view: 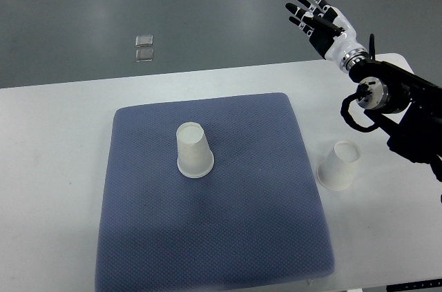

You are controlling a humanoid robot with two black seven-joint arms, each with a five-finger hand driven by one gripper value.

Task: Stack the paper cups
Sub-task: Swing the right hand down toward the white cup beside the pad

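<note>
Two paper cups (193, 150) (339, 165) inverted; right hand (316, 21) spread, empty

The right hand (319, 21) is seen in white with black fingers, on a black arm (404, 109). Below it, a plain white paper cup (338, 165) is shown on the white table (48, 140). Down and left of the hand, a second white cup (193, 150) is set on a blue-grey mat (214, 237) with fine dotted texture. The floor (69, 16) is coloured grey-green.
</note>
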